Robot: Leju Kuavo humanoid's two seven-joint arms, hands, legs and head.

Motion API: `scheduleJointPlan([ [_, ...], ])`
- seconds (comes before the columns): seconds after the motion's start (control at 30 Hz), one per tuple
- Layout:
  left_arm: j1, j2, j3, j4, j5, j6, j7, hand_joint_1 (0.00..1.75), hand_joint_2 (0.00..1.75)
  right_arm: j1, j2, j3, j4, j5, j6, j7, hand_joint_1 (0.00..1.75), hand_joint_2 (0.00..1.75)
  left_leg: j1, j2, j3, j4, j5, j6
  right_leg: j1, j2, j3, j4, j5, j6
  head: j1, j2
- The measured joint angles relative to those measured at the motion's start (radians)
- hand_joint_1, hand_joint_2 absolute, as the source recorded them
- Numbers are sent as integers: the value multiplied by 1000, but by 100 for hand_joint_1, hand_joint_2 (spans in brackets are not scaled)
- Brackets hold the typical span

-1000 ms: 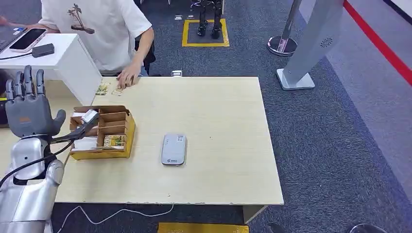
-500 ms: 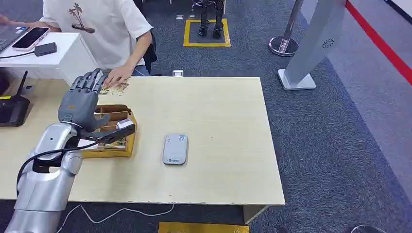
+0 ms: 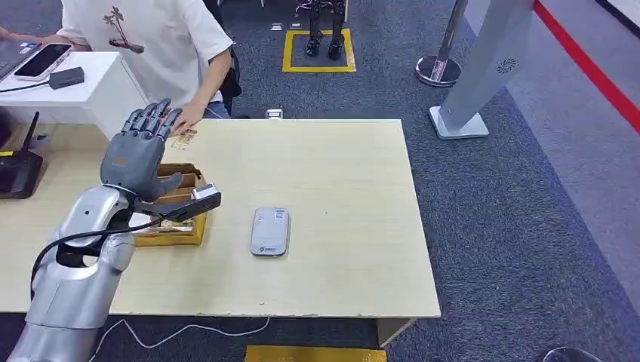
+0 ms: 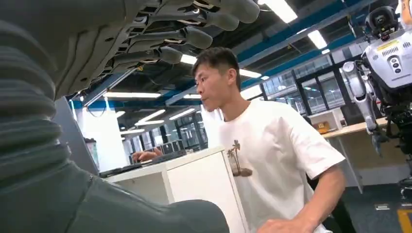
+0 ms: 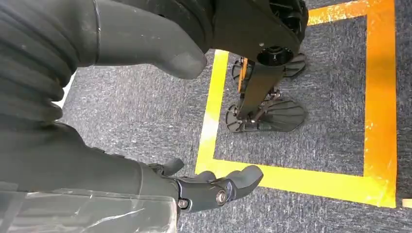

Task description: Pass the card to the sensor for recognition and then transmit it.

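My left hand [image 3: 140, 154] hangs in the air over the far end of the yellow cardboard box [image 3: 177, 232], fingers spread, holding nothing. The box has several compartments with cards inside, mostly hidden behind my wrist. The grey sensor [image 3: 269, 231] lies flat on the table to the right of the box. A few loose cards [image 3: 181, 140] lie at the table's far edge, just beyond my fingertips, beside a person's hand [image 3: 186, 118]. In the left wrist view my left hand [image 4: 145, 43] has its fingers stretched out before the person [image 4: 272, 145]. My right hand [image 5: 111, 160] hangs over the floor, empty, its fingers [image 5: 228, 187] lightly bent.
The person in a white T-shirt [image 3: 151, 38] sits behind the table's far left corner. A white stand [image 3: 98, 83] carries a phone [image 3: 44, 60]. A black router [image 3: 19, 170] sits at the left. A grey pillar [image 3: 483, 68] and a stanchion base [image 3: 438, 72] stand beyond the table's right side.
My left hand swung from the left of the box to above its far end, toward the person's hand. The person's hand shifted slightly at the table edge.
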Motion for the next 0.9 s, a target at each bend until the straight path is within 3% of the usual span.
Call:
scheduleJointPlan([
  [0.43,0,0,-5,0,0,0,0,0,175,0,0,-4,0,0,0,0,0,175,0,0,0,0,0,0,0,0,0,0,0,0,0,0],
  [0.9,9,34,-36,-26,54,3,-3,0,175,0,0,-6,0,3,0,0,0,175,0,0,0,0,0,0,0,0,0,0,0,0,0,0],
])
